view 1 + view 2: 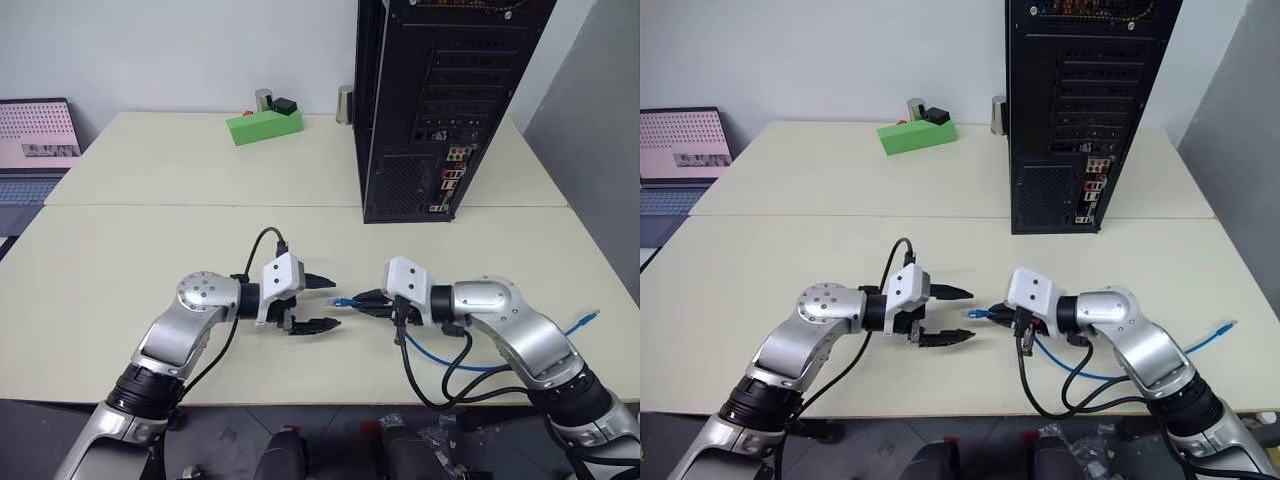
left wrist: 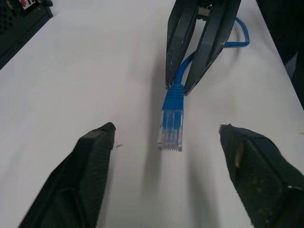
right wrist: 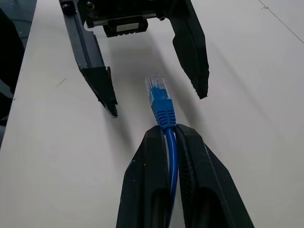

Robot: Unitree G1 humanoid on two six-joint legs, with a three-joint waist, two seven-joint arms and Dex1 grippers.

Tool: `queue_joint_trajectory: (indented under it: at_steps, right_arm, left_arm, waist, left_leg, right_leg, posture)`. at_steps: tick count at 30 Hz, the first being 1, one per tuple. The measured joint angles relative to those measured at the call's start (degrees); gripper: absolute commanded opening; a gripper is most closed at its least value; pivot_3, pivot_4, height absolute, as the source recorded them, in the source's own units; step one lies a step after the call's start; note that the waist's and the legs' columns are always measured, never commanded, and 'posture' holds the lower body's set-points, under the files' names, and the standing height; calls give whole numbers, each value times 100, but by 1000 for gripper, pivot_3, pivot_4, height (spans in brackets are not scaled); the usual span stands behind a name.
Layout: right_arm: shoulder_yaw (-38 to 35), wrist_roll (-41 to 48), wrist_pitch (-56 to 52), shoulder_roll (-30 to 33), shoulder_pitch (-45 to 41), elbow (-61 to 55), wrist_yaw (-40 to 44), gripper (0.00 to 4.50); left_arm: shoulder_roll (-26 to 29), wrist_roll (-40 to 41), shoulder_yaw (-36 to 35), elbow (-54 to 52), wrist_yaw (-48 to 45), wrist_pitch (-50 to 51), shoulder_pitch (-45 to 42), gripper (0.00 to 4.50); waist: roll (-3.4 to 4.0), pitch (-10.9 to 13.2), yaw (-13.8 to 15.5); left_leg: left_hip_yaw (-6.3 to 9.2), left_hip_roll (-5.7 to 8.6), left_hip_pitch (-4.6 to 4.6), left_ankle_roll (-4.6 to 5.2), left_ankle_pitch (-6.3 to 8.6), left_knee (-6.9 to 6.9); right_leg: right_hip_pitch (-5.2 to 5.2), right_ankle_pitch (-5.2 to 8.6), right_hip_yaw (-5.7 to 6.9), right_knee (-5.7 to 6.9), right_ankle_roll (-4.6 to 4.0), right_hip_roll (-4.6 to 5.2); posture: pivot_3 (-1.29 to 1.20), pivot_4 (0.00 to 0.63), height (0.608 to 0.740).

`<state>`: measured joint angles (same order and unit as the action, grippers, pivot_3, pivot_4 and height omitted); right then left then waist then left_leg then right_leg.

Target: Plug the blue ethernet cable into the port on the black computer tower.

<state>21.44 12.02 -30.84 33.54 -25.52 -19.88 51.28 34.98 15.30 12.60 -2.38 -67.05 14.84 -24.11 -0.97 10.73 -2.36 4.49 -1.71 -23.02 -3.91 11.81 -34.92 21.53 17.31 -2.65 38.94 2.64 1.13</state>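
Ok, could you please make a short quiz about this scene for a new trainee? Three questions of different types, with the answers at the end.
1. True or false: the right hand is shut on the blue cable just behind its plug.
2. Multiple choice: where does the plug of the blue cable point?
A. into a port of the black computer
B. toward the gap between the open fingers of the left hand
C. down over the table edge
3. Fill in: the green box lies on the table beside the ______.

Key:
1. true
2. B
3. black computer
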Motion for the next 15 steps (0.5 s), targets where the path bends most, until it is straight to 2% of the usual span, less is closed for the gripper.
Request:
queue_joint_trajectory:
  at_steps: [4,12,15]
  right_arm:
    - [24,0,-4,-2,0,-11,30,0]
    - [34,-37,-5,5,-15,-34,58,0]
    - [38,-66,-5,7,-30,-35,84,0]
  left_arm:
    - [-16,-9,40,104,-117,-39,-108,1988]
    - [-17,-44,77,125,-266,-106,-111,435]
    - [-17,-94,83,136,-274,-195,-111,325]
  waist:
    - [0,0,-1]
    - [0,0,-1]
    - [0,0,-1]
  left_leg:
    - [0,0,0,0,0,0]
    - [0,0,0,0,0,0]
    - [0,0,0,0,0,0]
  right_leg:
    - [0,0,0,0,0,0]
    - [0,0,0,1,0,0]
    - [0,0,0,1,0,0]
  posture:
    - [0,150,740]
    - [0,150,740]
    - [0,150,740]
